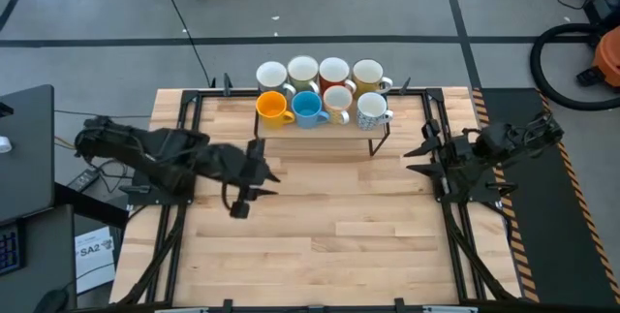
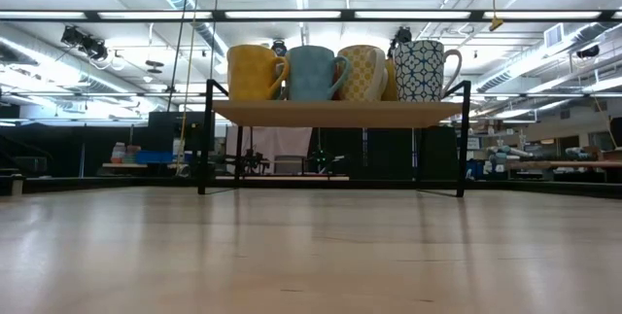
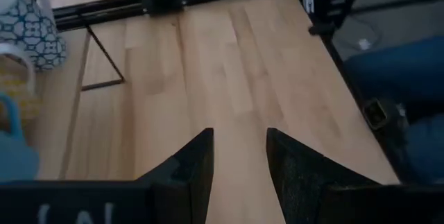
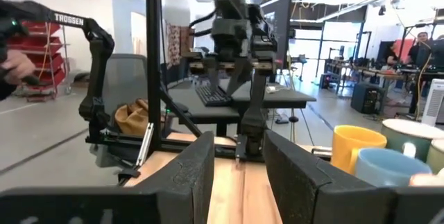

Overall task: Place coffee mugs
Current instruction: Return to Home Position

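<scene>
All eight coffee mugs (image 1: 307, 107) stand in two rows on the small shelf (image 2: 335, 112) at the far edge of the table (image 1: 329, 235). I see my left gripper (image 3: 239, 137) and right gripper (image 4: 238, 141) flanking it, fingers parted, empty.
</scene>
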Tool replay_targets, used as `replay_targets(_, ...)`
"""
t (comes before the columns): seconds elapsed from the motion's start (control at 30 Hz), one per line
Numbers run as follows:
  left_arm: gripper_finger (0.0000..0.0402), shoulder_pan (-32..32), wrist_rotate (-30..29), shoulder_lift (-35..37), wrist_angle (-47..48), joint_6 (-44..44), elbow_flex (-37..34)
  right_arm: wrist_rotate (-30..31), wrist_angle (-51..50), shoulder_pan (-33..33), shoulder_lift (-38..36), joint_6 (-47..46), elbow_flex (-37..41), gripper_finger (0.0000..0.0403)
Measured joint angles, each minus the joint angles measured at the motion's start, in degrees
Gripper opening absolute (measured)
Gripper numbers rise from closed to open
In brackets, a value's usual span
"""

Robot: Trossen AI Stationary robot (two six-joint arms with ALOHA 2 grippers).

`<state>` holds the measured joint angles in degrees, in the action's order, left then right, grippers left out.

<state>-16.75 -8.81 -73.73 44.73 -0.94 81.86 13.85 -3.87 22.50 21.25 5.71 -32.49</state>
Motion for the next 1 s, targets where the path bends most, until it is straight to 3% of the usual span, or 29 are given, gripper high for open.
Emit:
replay_targets(0.17, 0.0139, 6.5, 4.6, 3.1, -8.8, 2.5, -8.9, 0.0, 5.1, -1.2, -4.7, -1.5, 7.7, 0.0132)
replay_targets(0.47, 0.0139, 12.1, 6.4, 9.3, -17.9, 3.1, -19.0, 2.0, 5.6, -3.1, -15.9, -2.5, 16.5, 0.0132)
replay_targets(0.6, 0.0139, 13.6, 6.5, 12.0, -19.4, 3.2, -21.4, 3.4, 5.7, -3.5, -21.0, -2.5, 20.1, 0.0132)
replay_targets(1.0, 0.0139, 14.7, 6.6, 18.7, -17.1, 4.7, -22.3, 7.6, 7.3, -4.4, -21.2, -3.2, 25.8, 0.0132)
